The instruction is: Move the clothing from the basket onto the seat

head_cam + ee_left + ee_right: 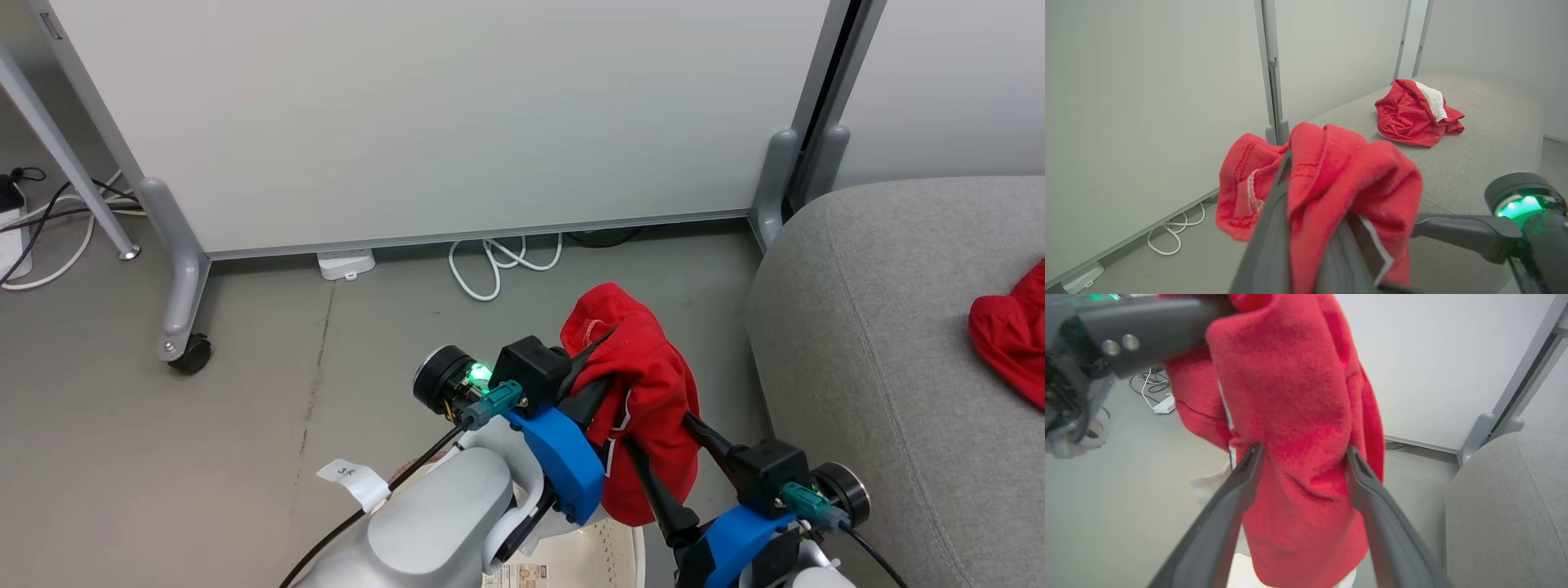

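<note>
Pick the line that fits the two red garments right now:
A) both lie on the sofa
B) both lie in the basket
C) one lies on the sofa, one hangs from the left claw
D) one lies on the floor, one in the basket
C: one red garment lies on the grey sofa, and the left claw is shut on the second garment, holding it in the air.

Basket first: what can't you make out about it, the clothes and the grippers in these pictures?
- Basket: head view, mostly hidden by the left arm and the hanging red garment, and cut off by the bottom edge; contents unknown.
- Left gripper: left wrist view, its tips are buried in that garment.
- Second red garment on the sofa: head view, cut by the right edge.
- Right gripper: right wrist view, the cloth is blurred; contact with it unclear.
</note>
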